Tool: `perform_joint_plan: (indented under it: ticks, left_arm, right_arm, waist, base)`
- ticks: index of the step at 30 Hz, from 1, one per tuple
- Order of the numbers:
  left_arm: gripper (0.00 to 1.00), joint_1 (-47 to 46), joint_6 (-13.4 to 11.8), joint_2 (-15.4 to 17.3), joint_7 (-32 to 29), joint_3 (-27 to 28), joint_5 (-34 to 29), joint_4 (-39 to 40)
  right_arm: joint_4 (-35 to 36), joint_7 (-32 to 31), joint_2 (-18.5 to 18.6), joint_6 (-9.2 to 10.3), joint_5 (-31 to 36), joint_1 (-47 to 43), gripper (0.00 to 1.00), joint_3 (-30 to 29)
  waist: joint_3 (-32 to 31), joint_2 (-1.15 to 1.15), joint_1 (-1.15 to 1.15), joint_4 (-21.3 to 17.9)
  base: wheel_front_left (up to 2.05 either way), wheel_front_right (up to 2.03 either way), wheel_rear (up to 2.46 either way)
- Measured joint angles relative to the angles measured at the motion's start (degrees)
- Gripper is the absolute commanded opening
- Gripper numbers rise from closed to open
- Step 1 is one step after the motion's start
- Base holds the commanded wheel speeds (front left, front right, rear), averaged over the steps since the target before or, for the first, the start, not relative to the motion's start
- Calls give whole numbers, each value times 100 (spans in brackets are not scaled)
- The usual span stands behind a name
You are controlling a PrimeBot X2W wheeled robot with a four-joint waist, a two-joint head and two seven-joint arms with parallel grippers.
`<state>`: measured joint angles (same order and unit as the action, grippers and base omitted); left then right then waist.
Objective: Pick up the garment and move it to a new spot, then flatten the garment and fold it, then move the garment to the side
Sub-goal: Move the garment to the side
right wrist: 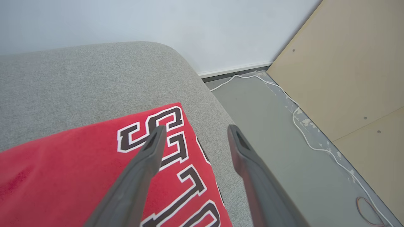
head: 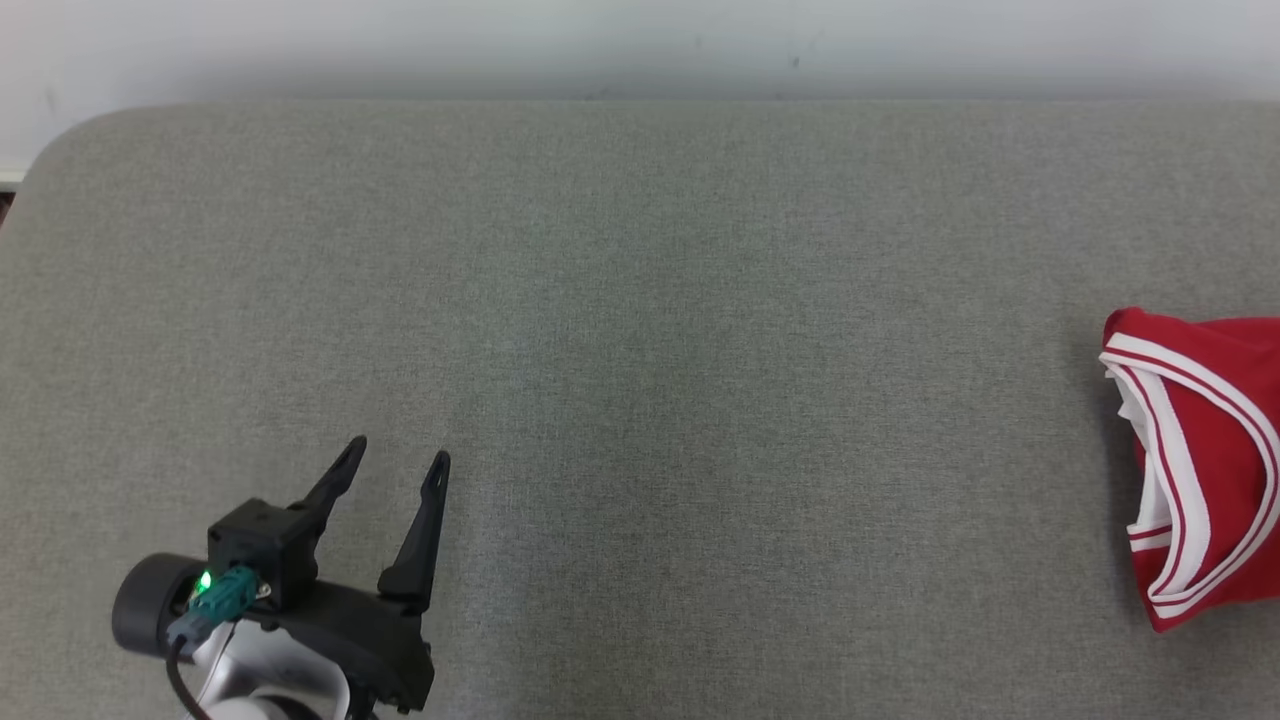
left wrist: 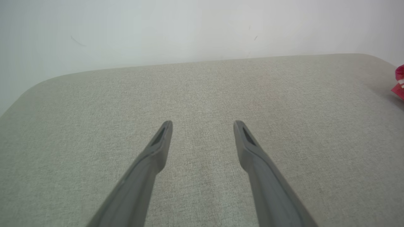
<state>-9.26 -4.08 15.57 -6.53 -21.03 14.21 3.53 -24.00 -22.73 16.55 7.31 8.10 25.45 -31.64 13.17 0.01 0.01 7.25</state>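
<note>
The grey fabric tabletop (head: pixel 640 300) carried the folded red garment (head: pixel 1215 440), white-trimmed, at its right edge. The left gripper (head: pixel 398 452) hung over bare surface, fingers apart, empty. The right gripper (right wrist: pixel 195 127) stood over the garment, fingers apart, empty. The black, white-outlined lettering (right wrist: pixel 176 119) was partly hidden.

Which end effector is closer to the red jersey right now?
Right. The right end effector hangs over the red fabric jersey; the left end effector is far across the grey fabric-covered table.

Bare test room: white wall (right wrist: pixel 126 25), plywood panel (right wrist: pixel 347 72), loose floor cable (right wrist: pixel 293 115)
</note>
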Motion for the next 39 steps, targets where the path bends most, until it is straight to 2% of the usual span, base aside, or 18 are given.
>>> perform_joint_plan:
  ticks: [5, 8, 10, 12, 16, 21, 27, 34, 39]
  left_arm:
    - [100, -205, 0, -99, 36, -9, 0, -123]
    - [100, -207, -2, -132, 116, 47, 12, -256]
    - [100, -207, -18, -153, 166, 101, 45, -318]
    - [100, -207, -54, -211, 269, 185, 87, -426]
    - [100, -201, -74, -312, 454, 325, 190, -611]
    - [100, -67, -154, -405, 580, 538, 270, -821]
    - [100, 329, -177, -386, 684, 602, 422, -895]
    - [100, 588, -193, -338, 758, 706, 427, -915]
    - [100, 777, -200, -342, 792, 825, 463, -915]
  right_arm:
    - [-181, 492, -11, -30, -104, 241, 100, 143]
    - [-244, 927, -38, -470, -374, 331, 100, 407]
    - [-325, 1211, -77, -834, -581, 397, 100, 556]
    - [-363, 1481, -176, -1068, -721, 429, 100, 650]
    - [-343, 1916, -523, -1357, -971, 320, 100, 790]
    - [-121, 2336, -845, -1438, -1073, -261, 100, 1104]
    - [374, 2573, -1296, -1438, -1283, -983, 100, 1482]
    - [695, 2638, -1280, -1439, -1574, -1591, 100, 1750]
    - [836, 2650, -1295, -1439, -1818, -1904, 100, 2199]
  waist:
    - [-112, 0, 0, -31]
    - [-223, 0, -1, -48]
    - [-314, -1, -1, -62]
    - [-417, 0, -1, -78]
    - [-663, -1, -2, -117]
    - [-1022, -1, -2, -178]
    - [-1448, -2, -2, -261]
    - [-1794, -2, -3, -392]
    - [-1904, -2, -2, -477]
  base:
    - [0, 0, 0]
    - [0, 0, 0]
    - [0, 0, 0]
    - [0, 0, 0]
    - [0, 0, 0]
    - [0, 0, 0]
    - [0, 0, 0]
    - [0, 0, 0]
    - [0, 0, 0]
